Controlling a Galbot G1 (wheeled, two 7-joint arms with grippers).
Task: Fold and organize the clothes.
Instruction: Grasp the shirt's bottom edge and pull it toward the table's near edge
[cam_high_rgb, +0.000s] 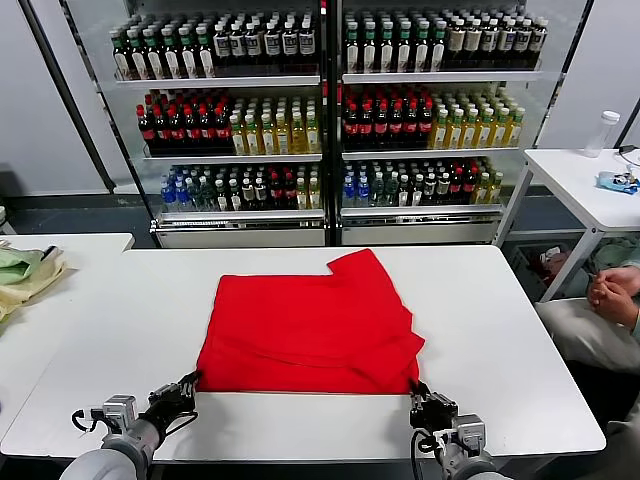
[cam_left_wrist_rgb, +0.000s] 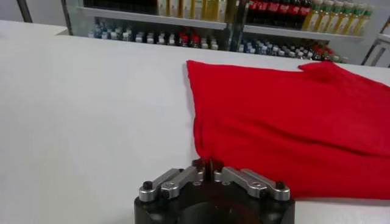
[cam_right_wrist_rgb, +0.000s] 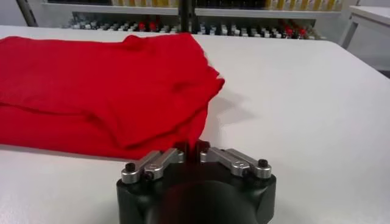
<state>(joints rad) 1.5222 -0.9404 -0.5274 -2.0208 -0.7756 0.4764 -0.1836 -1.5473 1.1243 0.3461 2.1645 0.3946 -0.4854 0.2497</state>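
The red T-shirt (cam_high_rgb: 310, 330) lies flat and partly folded in the middle of the white table (cam_high_rgb: 500, 330), plain side up, with one sleeve sticking out at the far right. My left gripper (cam_high_rgb: 189, 381) is at the shirt's near left corner, shut on the hem; the left wrist view shows the shirt (cam_left_wrist_rgb: 292, 122) and the gripper (cam_left_wrist_rgb: 207, 163) pinching that corner. My right gripper (cam_high_rgb: 416, 388) is at the near right corner, shut on the hem; the right wrist view shows the shirt (cam_right_wrist_rgb: 103, 85) and the gripper (cam_right_wrist_rgb: 192, 146) with red cloth between its fingertips.
A pale green and yellowish cloth heap (cam_high_rgb: 25, 275) lies on a table at the far left. A person's hands (cam_high_rgb: 615, 295) are at the right edge. A side table (cam_high_rgb: 590, 185) with a bottle (cam_high_rgb: 600, 132) stands at the back right. Drink coolers (cam_high_rgb: 325, 110) line the back.
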